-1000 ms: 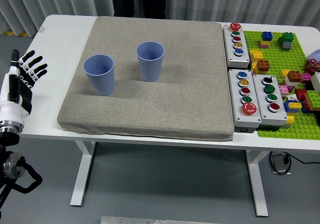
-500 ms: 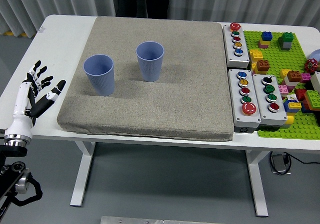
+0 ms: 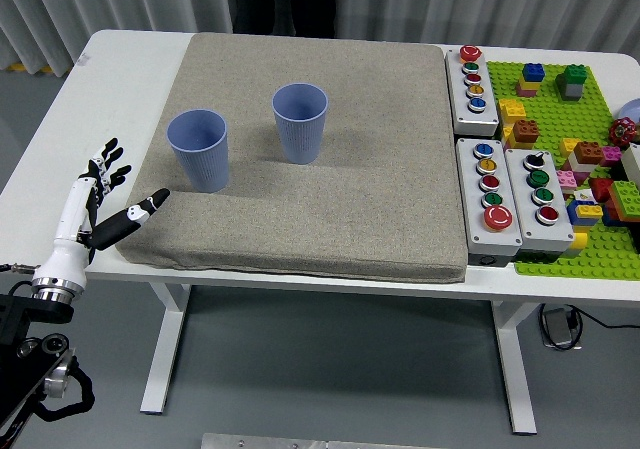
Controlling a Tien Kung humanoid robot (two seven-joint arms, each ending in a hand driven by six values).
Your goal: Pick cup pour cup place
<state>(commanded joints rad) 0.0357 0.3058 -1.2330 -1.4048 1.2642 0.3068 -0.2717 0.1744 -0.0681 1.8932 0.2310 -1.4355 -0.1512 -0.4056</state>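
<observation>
**2 blue cups on pad; left hand at near-left edge**

- Left cup point(image 3: 199, 149): blue, ribbed, tapered toward the base. Upright, long axis vertical, mouth up. Stands on the left part of the grey mat point(image 3: 300, 239).
- Right cup point(image 3: 301, 122): same make and posture, near the first, slightly farther back, not touching it.
- Mat: coarse woven fabric, thick, square with rounded corners, lying on the white table point(image 3: 130, 69).
- Left hand point(image 3: 100, 199): white and black, fingers spread and holding nothing, thumb pointing toward the left cup's base. Since 0.5 s ago it has shifted right and nearer the left cup; both cups are unmoved.
- Button boxes point(image 3: 497, 184): 3 grey boxes with coloured round buttons, right of the mat.
- Green baseplate point(image 3: 590, 254): studded, carrying assorted plastic bricks.
</observation>
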